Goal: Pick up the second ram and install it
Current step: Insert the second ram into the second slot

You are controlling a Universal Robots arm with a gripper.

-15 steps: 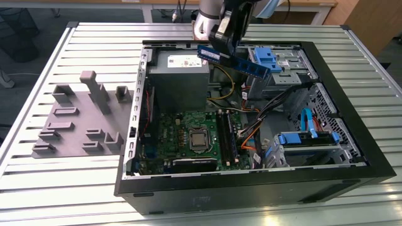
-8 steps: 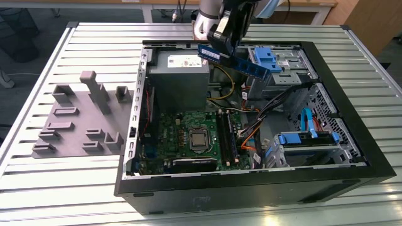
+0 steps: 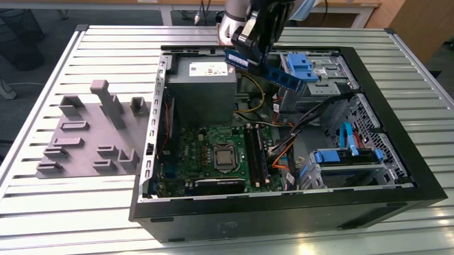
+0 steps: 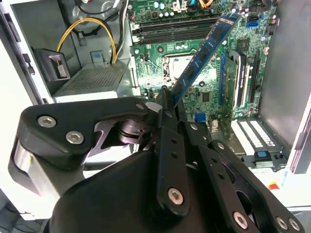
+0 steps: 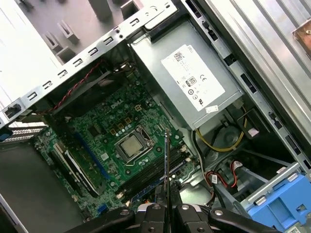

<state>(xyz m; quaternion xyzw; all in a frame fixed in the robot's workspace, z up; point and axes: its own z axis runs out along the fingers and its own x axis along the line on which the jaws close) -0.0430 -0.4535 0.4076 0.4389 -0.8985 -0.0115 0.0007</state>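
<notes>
Nearest to me, along the front edge of the slatted bench [image 3: 64, 212], lies the open computer case [image 3: 397, 175], on its side so its inside faces up; its green motherboard [image 3: 212, 154] sits toward the case's front corner on the exterior view's left, with the bare processor [image 3: 225, 156] in the middle and the long black memory slots [image 3: 255, 154] just beside it on the exterior view's right; I judge the case lies this way so that a stick can be pressed straight down into those slots. On the bench beside the case, toward the edge on the exterior view's left, rests a grey holder plate [image 3: 89, 143] with upright blocks, well apart from the work. Further back in the case stands the grey power supply [image 3: 202, 85], and blue drive latches [image 3: 298, 66] sit at the far corner on the exterior view's right. Farthest, above the case's rear edge, hangs the gripper [image 4: 164, 99]; its fingers are clenched near the middle of the second ram [image 3: 266, 70], a blue stick with dark chips; it is clear of the board and touches nothing else. In the second wrist view the stick [image 4: 201, 53] juts out tilted over the motherboard; in the first wrist view it shows edge-on [image 5: 166, 160] above the slots; it is held near the middle, seemingly to leave the contact edge free.
</notes>
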